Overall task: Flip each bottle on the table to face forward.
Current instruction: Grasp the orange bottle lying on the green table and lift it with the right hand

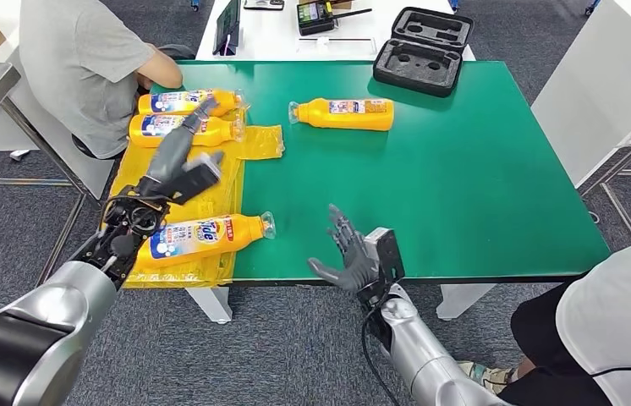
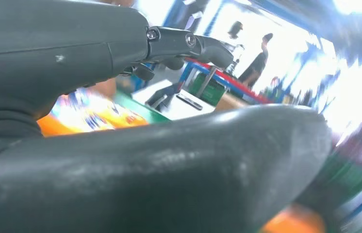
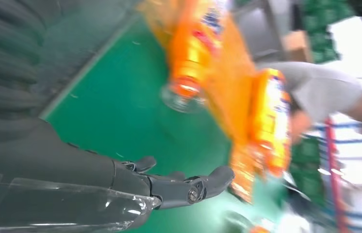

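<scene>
Several orange detergent bottles lie on the green table [image 1: 481, 169]. The nearest bottle [image 1: 202, 237] lies on a yellow plastic sheet [image 1: 211, 194] at the front left, cap pointing right, label up; the right wrist view shows it blurred [image 3: 191, 53]. Two bottles [image 1: 181, 102] [image 1: 178, 128] lie side by side at the far left. Another bottle [image 1: 348, 112] lies alone further right. My left hand [image 1: 178, 161] hovers open above the sheet between the near bottle and the far pair, fingers [image 2: 189, 43] stretched out. My right hand [image 1: 348, 254] is open over the front edge, empty.
A person in a grey shirt [image 1: 84, 59] sits at the table's far left corner, arm by the far bottles. A black foam case [image 1: 422, 49] rests at the back edge. Another person [image 1: 608, 330] is at the front right.
</scene>
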Controlling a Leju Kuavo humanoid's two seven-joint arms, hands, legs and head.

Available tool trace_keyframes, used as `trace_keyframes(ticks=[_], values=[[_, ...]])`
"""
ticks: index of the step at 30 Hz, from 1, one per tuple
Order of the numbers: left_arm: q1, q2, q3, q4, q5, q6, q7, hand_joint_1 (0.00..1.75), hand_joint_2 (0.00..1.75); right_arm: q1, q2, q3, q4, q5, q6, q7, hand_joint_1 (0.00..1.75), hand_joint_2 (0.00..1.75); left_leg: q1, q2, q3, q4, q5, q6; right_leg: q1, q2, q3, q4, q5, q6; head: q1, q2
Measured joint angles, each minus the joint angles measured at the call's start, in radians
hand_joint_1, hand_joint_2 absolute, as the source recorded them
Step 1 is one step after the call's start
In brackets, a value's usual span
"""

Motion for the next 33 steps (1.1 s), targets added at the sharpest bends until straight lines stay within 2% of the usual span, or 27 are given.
trace_keyframes(ticks=[1,2,5,8,14,18,22,26,33], values=[[0.025,0.000,-0.012,-0.043,0.124,0.001,-0.001,0.00,1.75,0.020,-0.002,-0.010,-0.062,0.005,-0.034,0.000,0.00,0.44,0.000,0.000,0.000,0.000,0.000,0.000,0.000,0.000,0.000,0.000,0.000,0.000,0.000,0.000],[0.056,0.000,-0.023,-0.089,0.228,0.006,-0.002,0.00,1.75,0.040,-0.003,-0.019,-0.125,0.012,-0.074,0.000,0.00,0.44,0.000,0.000,0.000,0.000,0.000,0.000,0.000,0.000,0.000,0.000,0.000,0.000,0.000,0.000],[0.168,-0.019,-0.037,-0.223,0.412,0.016,-0.003,0.00,1.75,0.113,-0.006,-0.046,-0.331,0.036,-0.232,-0.001,0.00,1.75,0.000,-0.001,0.000,0.000,-0.001,0.000,0.000,-0.001,-0.001,-0.001,-0.001,0.000,0.000,0.000],[0.277,-0.066,-0.037,-0.326,0.480,0.018,-0.003,0.00,1.75,0.198,-0.008,-0.070,-0.523,0.046,-0.362,-0.001,0.00,1.75,0.000,-0.003,-0.002,0.000,-0.002,0.000,0.000,-0.002,-0.001,-0.001,-0.001,-0.001,0.000,0.000],[0.409,-0.157,-0.033,-0.432,0.535,-0.011,-0.004,0.00,1.75,0.327,-0.009,-0.109,-0.765,0.061,-0.473,-0.001,0.00,1.75,-0.001,-0.003,-0.002,0.000,-0.003,0.000,-0.001,-0.001,-0.002,-0.002,-0.002,-0.001,0.000,0.000],[0.459,-0.185,-0.033,-0.474,0.526,0.012,-0.004,0.00,1.75,0.375,-0.010,-0.123,-0.836,0.064,-0.519,0.000,0.00,1.75,0.000,-0.002,-0.002,0.000,-0.003,0.000,0.000,-0.001,-0.002,-0.002,-0.001,-0.001,0.000,0.000],[0.494,-0.193,-0.033,-0.496,0.538,0.008,-0.004,0.00,1.75,0.425,-0.011,-0.132,-0.888,0.060,-0.533,0.000,0.00,1.75,0.001,-0.001,-0.001,0.000,-0.003,0.000,0.001,-0.001,-0.002,-0.001,-0.002,-0.001,0.000,0.000],[0.529,-0.193,-0.032,-0.513,0.557,-0.013,-0.004,0.00,0.00,0.475,-0.016,-0.143,-0.930,0.066,-0.573,0.000,0.00,1.75,0.001,-0.001,-0.002,0.000,-0.003,0.000,0.001,-0.001,-0.002,-0.001,-0.002,-0.001,0.000,0.000],[0.585,-0.191,-0.030,-0.596,0.580,-0.014,-0.004,0.00,0.00,0.513,-0.038,-0.145,-0.959,0.094,-0.656,0.000,0.00,1.75,0.000,-0.001,-0.002,0.000,-0.003,0.000,0.000,-0.001,-0.002,-0.002,-0.002,-0.001,0.000,0.000]])
